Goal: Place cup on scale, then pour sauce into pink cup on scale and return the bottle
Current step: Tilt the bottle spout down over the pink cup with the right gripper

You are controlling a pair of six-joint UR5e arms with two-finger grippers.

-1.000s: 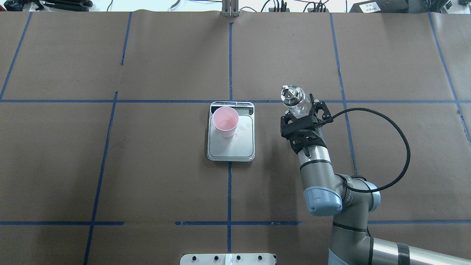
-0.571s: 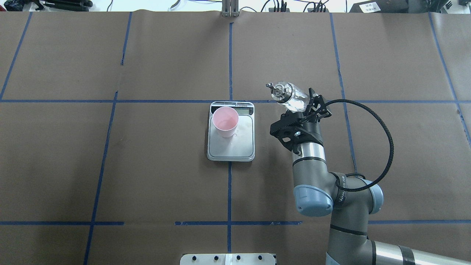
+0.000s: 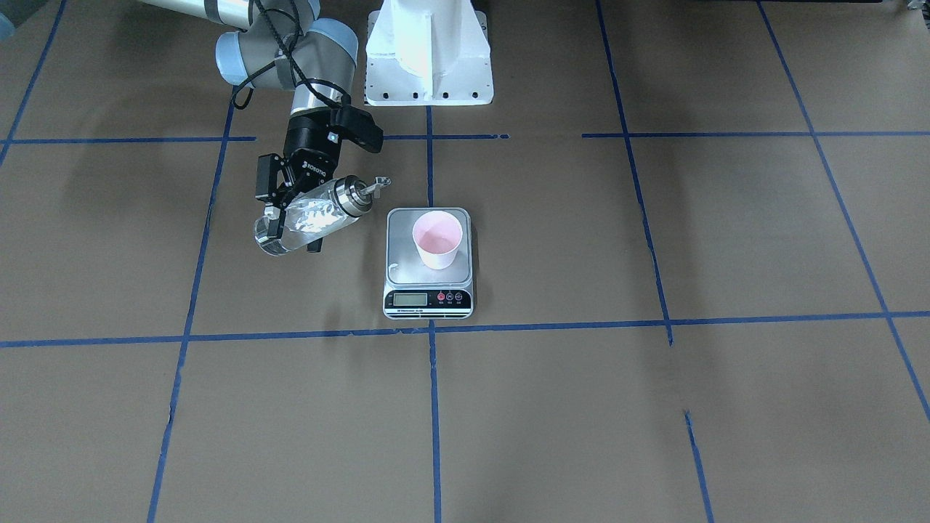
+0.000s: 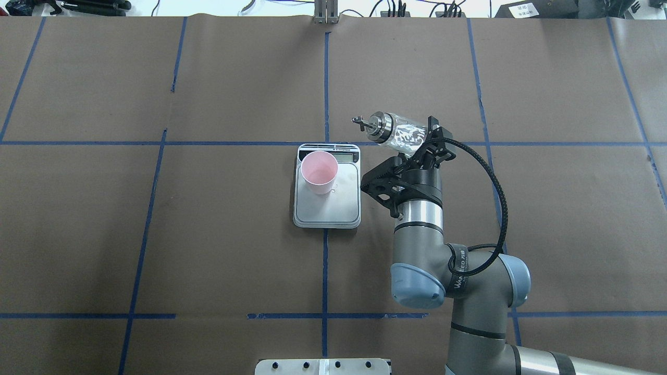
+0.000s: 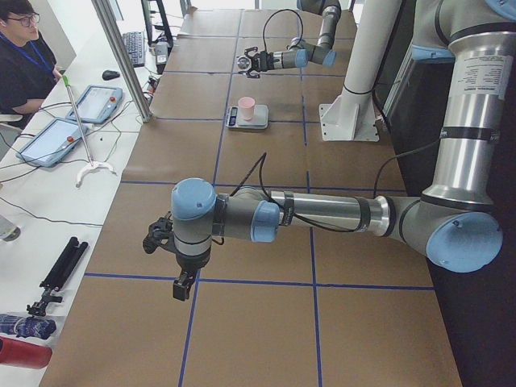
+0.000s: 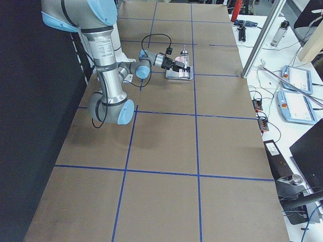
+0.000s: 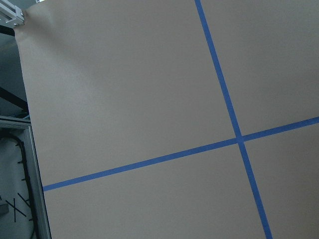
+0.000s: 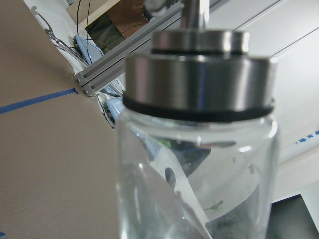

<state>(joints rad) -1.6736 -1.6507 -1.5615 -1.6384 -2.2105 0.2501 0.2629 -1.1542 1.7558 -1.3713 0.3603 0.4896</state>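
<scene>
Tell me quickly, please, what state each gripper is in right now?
Left gripper: holding nothing; open or closed cannot be told, seen only from the side.
Right gripper: closed, holding the glass bottle.

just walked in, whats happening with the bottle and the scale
The right gripper holds the glass bottle tipped nearly on its side, its spout pointing toward the pink cup, which stands on the scale. The spout is short of the cup, and no liquid shows pouring. The left gripper hangs far off, away from all this.
</scene>
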